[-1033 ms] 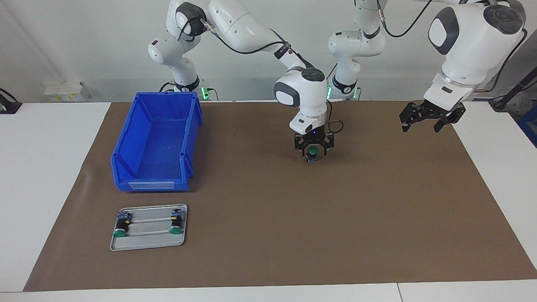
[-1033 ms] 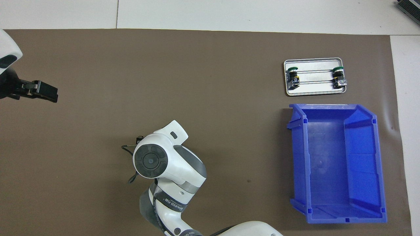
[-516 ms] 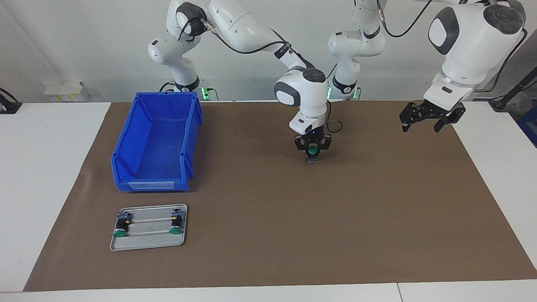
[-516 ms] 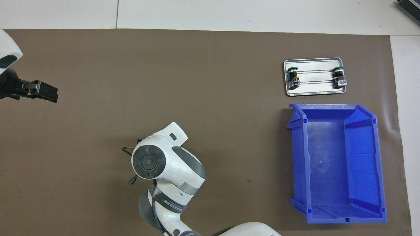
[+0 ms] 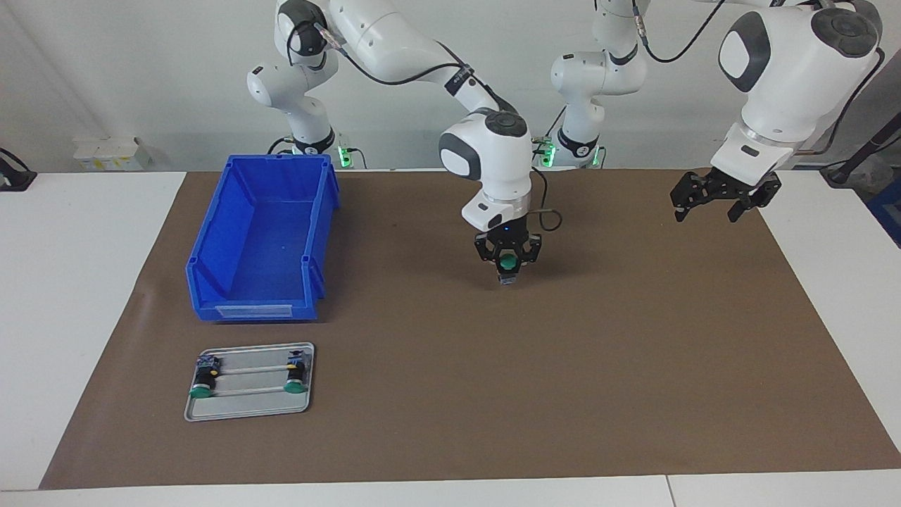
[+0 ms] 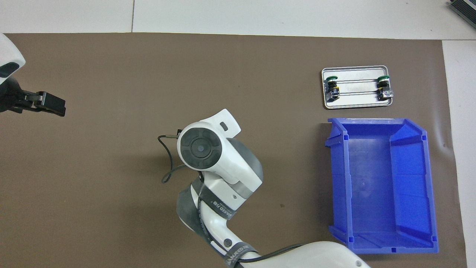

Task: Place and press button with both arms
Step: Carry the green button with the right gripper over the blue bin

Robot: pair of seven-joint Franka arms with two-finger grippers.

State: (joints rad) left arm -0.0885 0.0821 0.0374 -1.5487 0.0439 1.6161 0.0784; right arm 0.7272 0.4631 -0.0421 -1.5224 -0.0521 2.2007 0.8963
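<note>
White wall [image 5: 141,70], brown-matted white table [image 5: 84,282]

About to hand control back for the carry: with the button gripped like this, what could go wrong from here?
1. The right gripper holds the button up in the air over the brown mat; a weak pinch could drop it.
2. The overhead view hides the button under the arm, so placement is hard to judge there.

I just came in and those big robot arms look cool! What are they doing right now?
The right arm's end effector is shut on a green push-button switch, holding it up over the middle of the brown mat. The left arm's end effector waits, open, over its own end of the mat. Two more green push-button switches lie on a small metal tray, which sits farther from the robots than the empty blue bin.
</note>
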